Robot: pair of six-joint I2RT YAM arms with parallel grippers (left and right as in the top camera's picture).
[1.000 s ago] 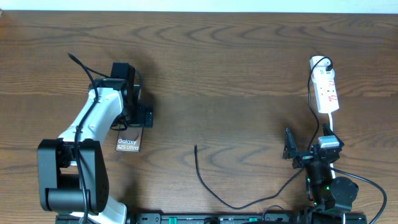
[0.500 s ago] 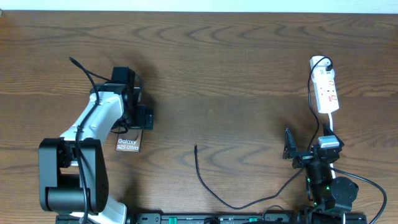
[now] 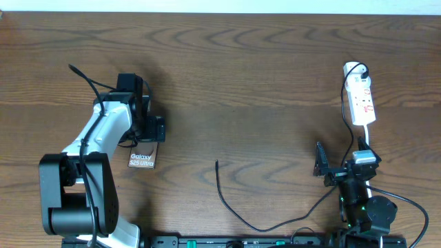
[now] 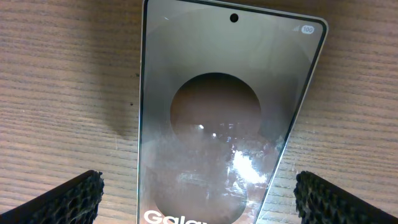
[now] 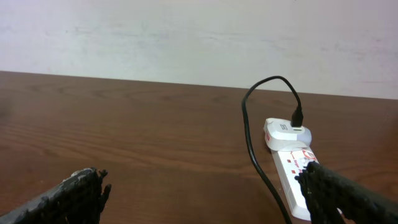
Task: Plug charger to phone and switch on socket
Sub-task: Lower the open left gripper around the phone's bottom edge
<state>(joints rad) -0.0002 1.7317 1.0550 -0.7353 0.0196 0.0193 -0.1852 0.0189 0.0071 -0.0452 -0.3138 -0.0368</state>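
Note:
The phone (image 3: 142,160) lies flat on the table, and its lettered lower end shows in the overhead view. My left gripper (image 3: 150,129) hovers open over its upper half. In the left wrist view the phone (image 4: 224,106) fills the frame, and the left gripper (image 4: 199,186) has one finger on each side, neither touching it. The charger (image 3: 227,203) lies loose, its plug tip (image 3: 217,164) pointing away from me at mid-table. The white socket (image 3: 361,100) sits at the far right. My right gripper (image 3: 342,164) stands open near the front edge. In the right wrist view the socket (image 5: 287,163) lies ahead of the right gripper (image 5: 205,190).
A black lead (image 5: 250,140) runs from the plug at the socket's far end back along the table. A pale wall (image 5: 199,37) stands behind the table's far edge. Bare wood (image 3: 255,103) lies between the two arms.
My left arm has shifted slightly to the left over the phone. The right arm, charger and socket have not moved.

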